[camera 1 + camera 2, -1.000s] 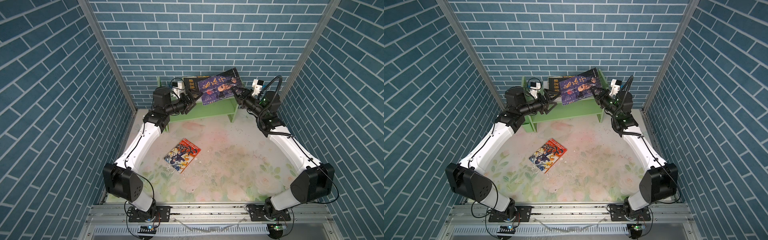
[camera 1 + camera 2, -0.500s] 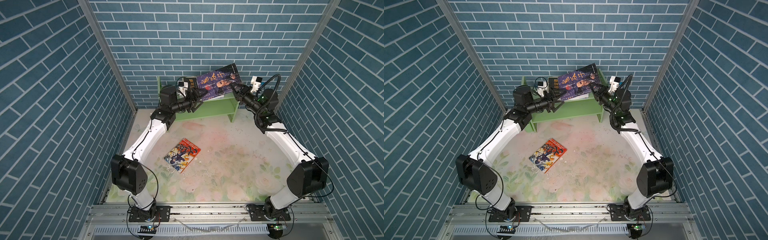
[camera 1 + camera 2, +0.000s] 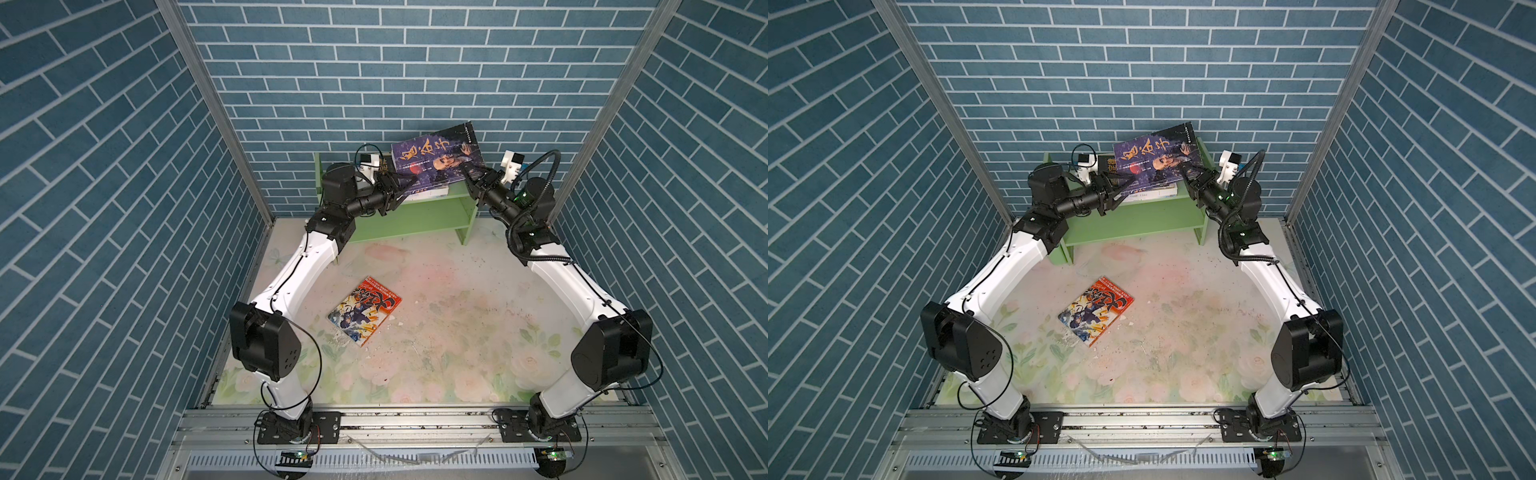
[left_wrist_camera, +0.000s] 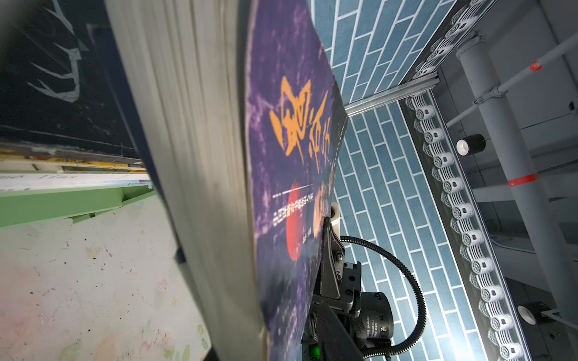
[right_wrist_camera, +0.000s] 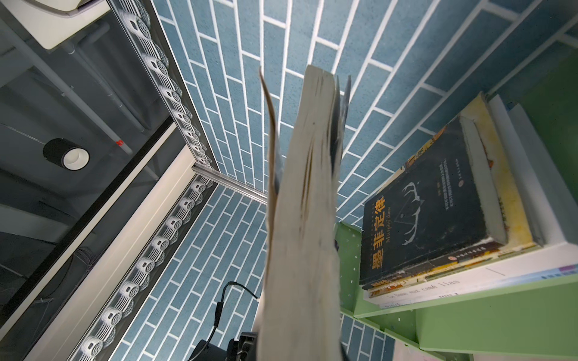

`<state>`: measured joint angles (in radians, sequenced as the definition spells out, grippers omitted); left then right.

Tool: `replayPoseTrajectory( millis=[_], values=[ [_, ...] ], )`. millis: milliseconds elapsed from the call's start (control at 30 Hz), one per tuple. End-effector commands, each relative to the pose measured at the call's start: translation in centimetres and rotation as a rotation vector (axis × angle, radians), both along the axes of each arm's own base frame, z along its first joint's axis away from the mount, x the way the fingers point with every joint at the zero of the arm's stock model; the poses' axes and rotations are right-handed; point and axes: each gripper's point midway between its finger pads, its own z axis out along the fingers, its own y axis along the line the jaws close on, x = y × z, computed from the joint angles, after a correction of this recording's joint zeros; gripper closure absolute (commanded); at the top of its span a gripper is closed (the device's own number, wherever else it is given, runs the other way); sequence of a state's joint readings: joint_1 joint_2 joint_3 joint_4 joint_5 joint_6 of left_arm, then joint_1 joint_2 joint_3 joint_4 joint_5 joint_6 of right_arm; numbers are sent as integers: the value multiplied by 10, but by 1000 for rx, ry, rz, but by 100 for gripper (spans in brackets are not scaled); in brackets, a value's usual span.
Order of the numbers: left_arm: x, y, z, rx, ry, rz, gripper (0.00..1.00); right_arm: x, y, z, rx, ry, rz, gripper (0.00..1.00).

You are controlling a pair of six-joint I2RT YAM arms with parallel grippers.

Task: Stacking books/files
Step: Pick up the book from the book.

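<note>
Above the green shelf (image 3: 419,217), purple book (image 3: 432,160) tight in right tool (image 3: 466,174); left tool (image 3: 401,187): state unclear.

Looks like a robotics lab test cell. Boxed in on three sides by blue brick-print panels (image 3: 374,62) clipped to aluminium posts (image 3: 219,112). Floored with a floral-print tabletop (image 3: 457,332); along the lower frame, a metal rail (image 3: 415,419) with two bolted arm bases (image 3: 286,430). Beyond the panels, in the left wrist view: bare grey pipes (image 4: 503,156), a ceiling spot lamp (image 4: 470,144), a strip of round fixtures (image 4: 453,203), possibly lights.
</note>
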<state>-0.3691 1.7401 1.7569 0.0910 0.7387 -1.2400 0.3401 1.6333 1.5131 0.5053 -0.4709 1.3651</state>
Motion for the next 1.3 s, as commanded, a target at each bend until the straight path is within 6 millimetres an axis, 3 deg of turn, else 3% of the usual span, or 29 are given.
replayPoseTrajectory(
  millis=[0,133,433,567,667,800,1033,1267],
  values=[
    [-7,-5,11,59,-80,-12,64,-9,7,28,9,-89,17,100],
    [-6,-6,7,115,-98,-2,64,-6,15,21,-51,-75,8,100],
    [2,-5,11,116,-121,15,81,0,21,15,-75,-65,15,100],
    [8,-1,15,118,-137,33,90,3,20,7,-107,-50,-1,80],
    [13,6,21,127,-154,50,95,7,17,0,-150,-30,-23,54],
    [21,17,29,149,-177,72,98,12,11,-10,-219,6,-65,35],
    [33,37,33,210,-174,84,100,24,-13,-46,-319,168,-167,30],
    [48,50,19,239,-148,106,100,24,-28,-50,-343,179,-217,29]
  ],
)
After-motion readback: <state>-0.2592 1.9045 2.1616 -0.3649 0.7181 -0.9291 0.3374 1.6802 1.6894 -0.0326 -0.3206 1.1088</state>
